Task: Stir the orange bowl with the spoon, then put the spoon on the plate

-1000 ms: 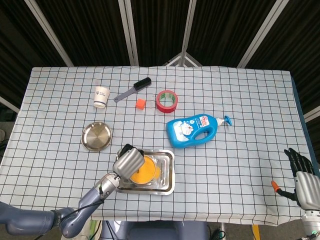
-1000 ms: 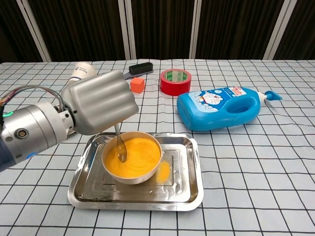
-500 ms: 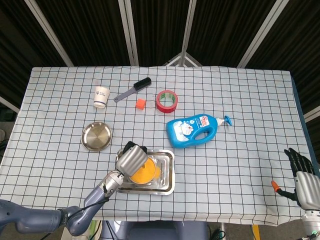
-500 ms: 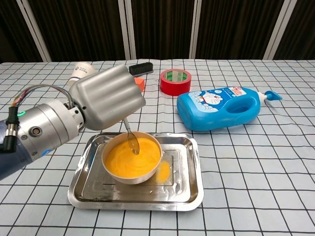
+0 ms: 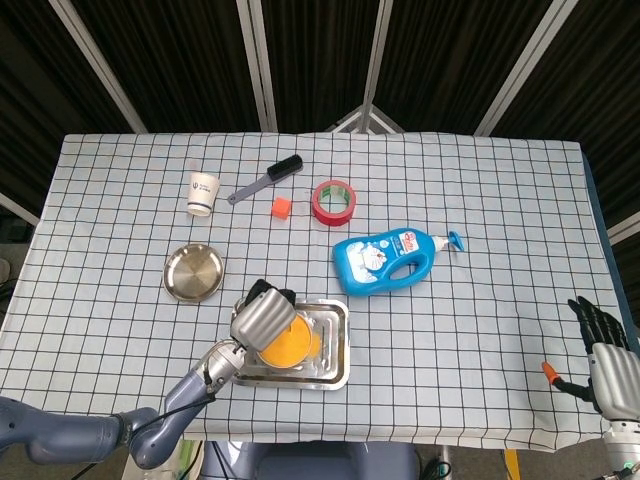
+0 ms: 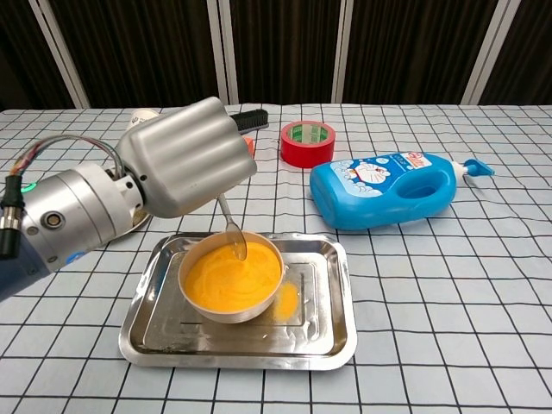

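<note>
The orange bowl (image 6: 231, 284) (image 5: 283, 346) sits in a steel tray (image 6: 319, 332) (image 5: 337, 350) near the table's front. My left hand (image 6: 183, 157) (image 5: 261, 316) hovers over the bowl's back left and grips a metal spoon (image 6: 231, 229), whose bowl dips at the far rim of the orange bowl. A round steel plate (image 5: 194, 272) lies left of the tray; the chest view hides it almost fully behind my left arm. My right hand (image 5: 606, 358) hangs off the table's front right corner, fingers apart, holding nothing.
A blue detergent bottle (image 6: 385, 189) (image 5: 392, 260) lies on its side right of the tray. Behind are a red tape roll (image 6: 307, 143) (image 5: 332, 201), an orange cube (image 5: 281, 207), a black brush (image 5: 266, 178) and a paper cup (image 5: 203, 192).
My left hand has carried the spoon from the bowl's left side toward its far rim, rising slightly. The right hand has stayed still.
</note>
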### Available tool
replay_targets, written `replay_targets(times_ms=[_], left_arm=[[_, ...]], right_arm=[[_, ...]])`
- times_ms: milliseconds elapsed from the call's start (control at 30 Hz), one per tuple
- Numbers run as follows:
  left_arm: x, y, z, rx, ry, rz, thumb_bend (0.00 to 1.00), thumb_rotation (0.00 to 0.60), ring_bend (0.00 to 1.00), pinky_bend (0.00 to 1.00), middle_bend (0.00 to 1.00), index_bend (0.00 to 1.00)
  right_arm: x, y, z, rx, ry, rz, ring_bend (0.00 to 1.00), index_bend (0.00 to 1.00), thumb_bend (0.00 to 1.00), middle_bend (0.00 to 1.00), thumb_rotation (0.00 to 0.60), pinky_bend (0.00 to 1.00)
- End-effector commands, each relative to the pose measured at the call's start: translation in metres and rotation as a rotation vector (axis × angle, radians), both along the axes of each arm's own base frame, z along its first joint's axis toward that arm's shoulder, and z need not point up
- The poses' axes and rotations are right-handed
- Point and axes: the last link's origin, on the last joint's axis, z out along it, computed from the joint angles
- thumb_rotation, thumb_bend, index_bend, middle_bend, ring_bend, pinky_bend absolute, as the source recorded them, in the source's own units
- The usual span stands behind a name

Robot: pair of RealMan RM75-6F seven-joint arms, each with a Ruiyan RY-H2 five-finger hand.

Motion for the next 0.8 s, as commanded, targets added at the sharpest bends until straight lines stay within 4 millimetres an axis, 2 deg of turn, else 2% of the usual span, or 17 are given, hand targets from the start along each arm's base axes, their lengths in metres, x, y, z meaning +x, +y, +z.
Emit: replay_targets(times_ms=[33,500,800], left_arm=[[0.001,-0.003,-0.004,-0.006,0.015,-0.018,0.89,0.600,1.00,0.98,1.00,0.83],[-0.003,-0.006,-0.016,0.002,0.087,-0.062,0.89,0.600,1.00,0.98,1.00,0.83],[-0.002,-0.016,-0.015,-0.049,0.042,-0.031,0.89,0.600,1.00,0.98,1.00,0.83]], right_arm=[[0.000,0.000,0.000,0.000,-0.001,-0.001,0.00,0.00,0.31,0.00,0.600,0.00],[0.000,0.000,0.000,0.003,-0.009,-0.003,0.00,0.00,0.31,0.00,0.600,0.00],[0.000,0.000,0.000,0.003,-0.011,-0.005,0.00,0.00,0.31,0.00,0.600,0.00]])
